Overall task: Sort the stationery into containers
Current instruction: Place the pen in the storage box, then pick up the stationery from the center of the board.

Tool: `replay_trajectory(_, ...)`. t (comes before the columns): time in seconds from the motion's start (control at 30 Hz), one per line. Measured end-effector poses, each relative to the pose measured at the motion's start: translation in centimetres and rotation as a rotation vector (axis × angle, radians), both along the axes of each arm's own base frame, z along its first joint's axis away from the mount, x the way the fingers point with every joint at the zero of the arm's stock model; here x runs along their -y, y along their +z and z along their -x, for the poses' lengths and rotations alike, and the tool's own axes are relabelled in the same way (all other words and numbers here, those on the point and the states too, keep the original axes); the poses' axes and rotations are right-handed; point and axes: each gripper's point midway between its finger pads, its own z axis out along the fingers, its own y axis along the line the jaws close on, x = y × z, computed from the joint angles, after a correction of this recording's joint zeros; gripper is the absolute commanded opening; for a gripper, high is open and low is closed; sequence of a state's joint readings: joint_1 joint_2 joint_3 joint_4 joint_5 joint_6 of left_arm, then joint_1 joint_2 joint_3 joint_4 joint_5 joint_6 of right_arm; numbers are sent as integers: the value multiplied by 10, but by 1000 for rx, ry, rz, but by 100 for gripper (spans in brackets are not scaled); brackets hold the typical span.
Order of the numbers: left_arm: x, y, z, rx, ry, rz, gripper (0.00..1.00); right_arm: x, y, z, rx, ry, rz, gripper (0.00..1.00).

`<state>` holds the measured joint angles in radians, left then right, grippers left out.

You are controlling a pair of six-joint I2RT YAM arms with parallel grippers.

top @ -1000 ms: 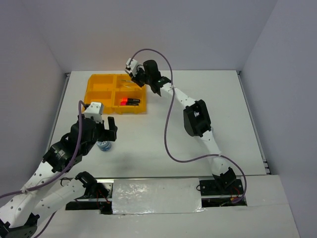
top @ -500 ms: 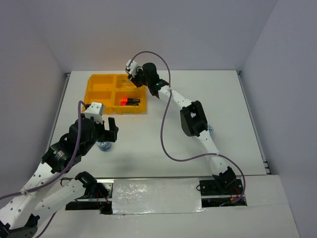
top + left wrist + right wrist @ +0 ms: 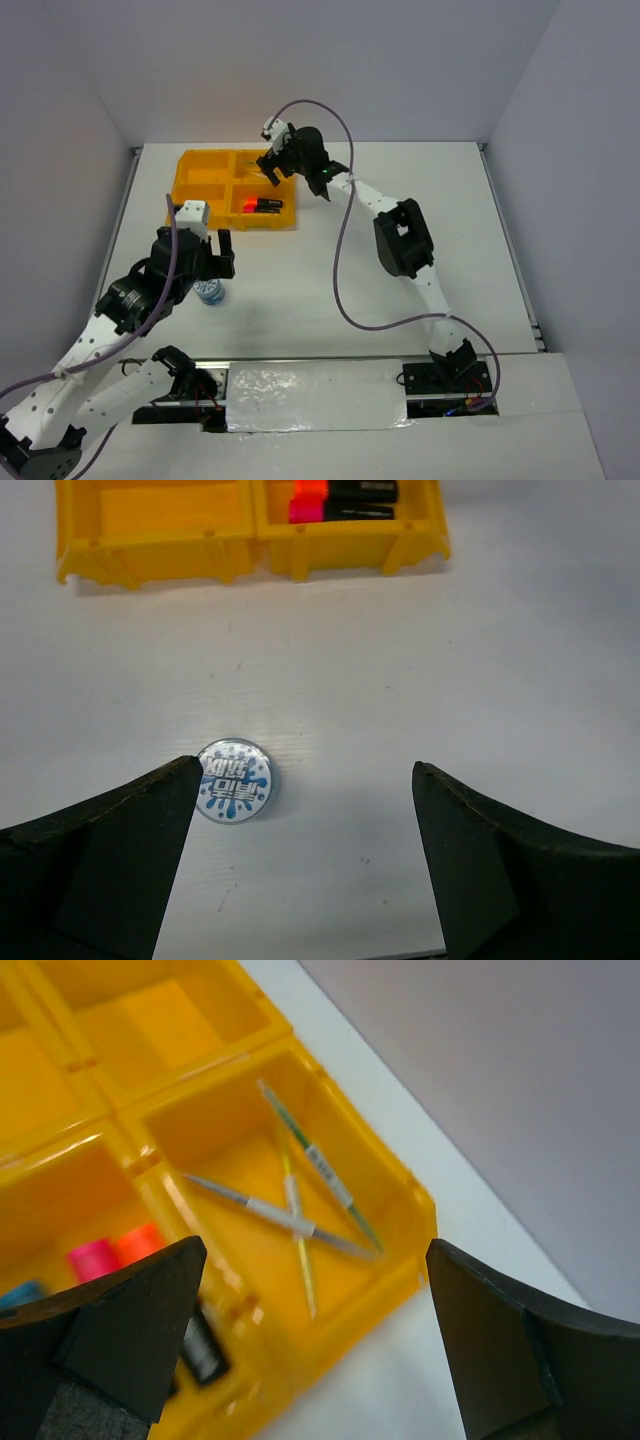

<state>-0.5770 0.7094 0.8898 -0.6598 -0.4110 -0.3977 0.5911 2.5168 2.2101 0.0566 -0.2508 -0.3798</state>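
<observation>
The orange-yellow tray [image 3: 200,190] lies at the far left of the table. My right gripper [image 3: 272,168] hovers open over its far right compartment. In the right wrist view three thin pens [image 3: 300,1195] lie crossed in that compartment, below the empty right gripper [image 3: 316,1248]. Black markers [image 3: 258,205] with red and pink caps lie in the near right compartment. The blue-capped clear bottle [image 3: 209,291] stands on the table in front of the tray. My left gripper [image 3: 212,268] hangs open above it. From the left wrist its printed cap [image 3: 233,780] sits just inside the left finger of the left gripper [image 3: 305,770].
The tray's front wall [image 3: 250,550] is a short way beyond the bottle. A purple cable [image 3: 345,260] loops from the right arm over the table's middle. Grey walls close in the table at the back and on both sides.
My right gripper has opened above the tray's far right compartment and its wrist has turned slightly. The left arm has shifted a little over the bottle, still open.
</observation>
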Motion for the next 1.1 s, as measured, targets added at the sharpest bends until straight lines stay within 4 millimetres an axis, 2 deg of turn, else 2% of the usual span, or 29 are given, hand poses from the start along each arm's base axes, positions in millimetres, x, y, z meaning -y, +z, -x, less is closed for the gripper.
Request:
replay_trajectory(0.07, -8, -8, -8, -43, 67, -13, 99, 16, 21, 20, -38, -41, -28, 100)
replay_trajectory(0.1, -13, -12, -12, -63, 104, -12, 100, 26, 36, 30, -55, -68, -46, 100)
replay_trajectory(0.13, -17, -18, -17, -90, 137, -8, 99, 38, 60, 42, -65, -105, -75, 100)
replay_trajectory(0.17, -22, -25, -21, -120, 179, 3, 99, 50, 91, 53, -65, -139, -111, 100)
replay_trajectory(0.23, -31, -36, -27, -171, 245, 29, 99, 75, 166, 76, -32, -211, -216, 100)
replay_trajectory(0.27, -35, -41, -30, -193, 272, 46, 99, 92, 210, 93, -8, -251, -283, 100)
replay_trajectory(0.33, -39, -50, -34, -234, 317, 81, 99, 128, 276, 133, 34, -299, -408, 100)
replay_trajectory(0.37, -38, -55, -36, -255, 334, 100, 99, 146, 299, 156, 42, -315, -463, 100)
replay_trajectory(0.4, -36, -59, -39, -270, 340, 120, 99, 163, 313, 179, 42, -325, -509, 100)
replay_trajectory(0.43, -32, -64, -42, -285, 349, 142, 99, 177, 319, 202, 37, -321, -554, 100)
replay_trajectory(0.5, -28, -75, -49, -315, 373, 165, 99, 194, 310, 236, -5, -312, -595, 100)
replay_trajectory(0.57, -28, -91, -53, -362, 418, 158, 99, 198, 276, 256, -86, -299, -596, 100)
replay_trajectory(0.63, -31, -109, -54, -411, 471, 139, 99, 190, 209, 262, -231, -301, -534, 100)
replay_trajectory(0.67, -32, -115, -53, -424, 486, 134, 99, 188, 182, 265, -290, -307, -501, 100)
replay_trajectory(0.73, -36, -123, -48, -438, 515, 131, 99, 181, 112, 270, -446, -335, -396, 100)
replay_trajectory(0.77, -38, -125, -45, -438, 530, 133, 99, 180, 83, 276, -518, -349, -346, 100)
replay_trajectory(0.8, -40, -126, -43, -438, 542, 134, 99, 179, 64, 281, -565, -357, -311, 100)
replay_trajectory(0.87, -43, -124, -38, -425, 562, 138, 99, 177, 48, 291, -620, -354, -275, 100)
replay_trajectory(1.0, -49, -118, -32, -385, 584, 149, 99, 159, 60, 300, -613, -296, -284, 100)
replay_trajectory(1.1, -53, -125, -26, -388, 596, 138, 99, 147, 68, 305, -602, -260, -290, 100)
